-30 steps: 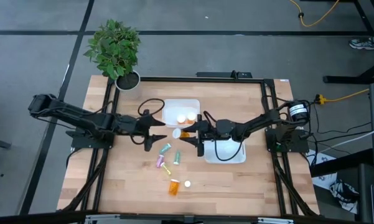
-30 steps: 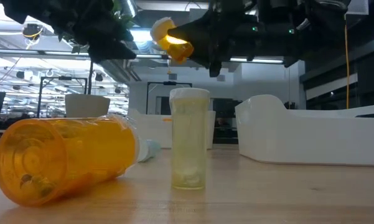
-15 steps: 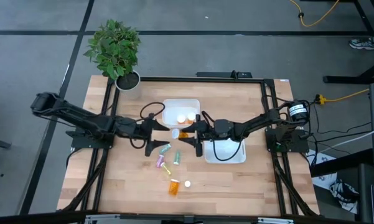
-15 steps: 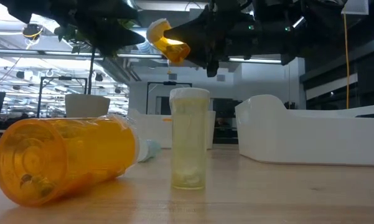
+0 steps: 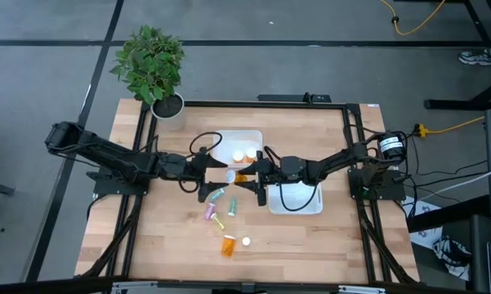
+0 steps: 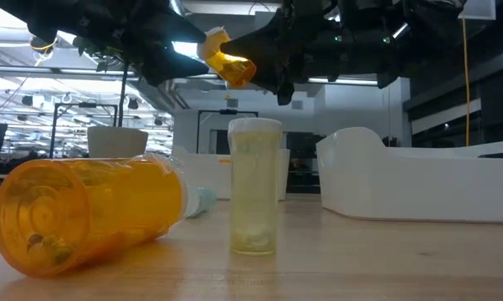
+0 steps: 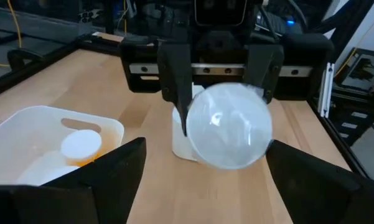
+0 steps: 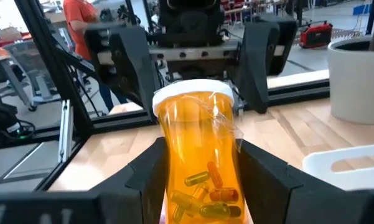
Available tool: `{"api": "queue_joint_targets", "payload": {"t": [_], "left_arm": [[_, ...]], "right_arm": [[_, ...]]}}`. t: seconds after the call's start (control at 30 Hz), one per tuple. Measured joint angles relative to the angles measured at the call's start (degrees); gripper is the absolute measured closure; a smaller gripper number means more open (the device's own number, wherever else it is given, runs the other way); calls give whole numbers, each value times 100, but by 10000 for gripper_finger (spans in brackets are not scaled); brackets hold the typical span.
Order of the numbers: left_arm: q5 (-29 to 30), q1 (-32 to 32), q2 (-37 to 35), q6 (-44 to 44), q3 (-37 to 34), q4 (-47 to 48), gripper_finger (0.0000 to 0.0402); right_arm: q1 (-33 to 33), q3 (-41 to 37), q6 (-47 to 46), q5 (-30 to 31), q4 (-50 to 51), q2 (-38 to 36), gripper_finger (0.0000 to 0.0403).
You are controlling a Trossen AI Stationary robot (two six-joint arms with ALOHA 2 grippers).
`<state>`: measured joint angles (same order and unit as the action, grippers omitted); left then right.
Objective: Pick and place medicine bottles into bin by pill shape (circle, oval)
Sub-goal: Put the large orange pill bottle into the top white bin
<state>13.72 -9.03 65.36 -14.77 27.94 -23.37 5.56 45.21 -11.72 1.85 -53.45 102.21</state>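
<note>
Orange and white-capped, a medicine bottle [image 8: 199, 162] holding oval capsules is clamped in the right gripper [image 5: 247, 174] above the middle of the wooden table [image 5: 310, 237], between the two white bins [image 5: 220, 144]. The left gripper [image 5: 215, 172], jaws spread wide and empty, faces the bottle's cap just beside it. Below on the table lie more bottles: green, teal, purple and yellow ones [image 5: 218, 194] in a loose cluster, an orange one [image 5: 229, 245] on its side near the front edge, and two capped bottles [image 5: 244, 154] in the far bin.
</note>
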Motion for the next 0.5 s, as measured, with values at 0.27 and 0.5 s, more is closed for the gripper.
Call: {"api": "queue_joint_targets", "payload": {"t": [0.27,0.5], "left_arm": [[-190,1,-4,-13,0,-43,79],[-269,1,35,-141,0,-51,83]], "right_arm": [[2,25,-14,-4,186,0,228],[2,693,132,13,1290,38,228]]}}
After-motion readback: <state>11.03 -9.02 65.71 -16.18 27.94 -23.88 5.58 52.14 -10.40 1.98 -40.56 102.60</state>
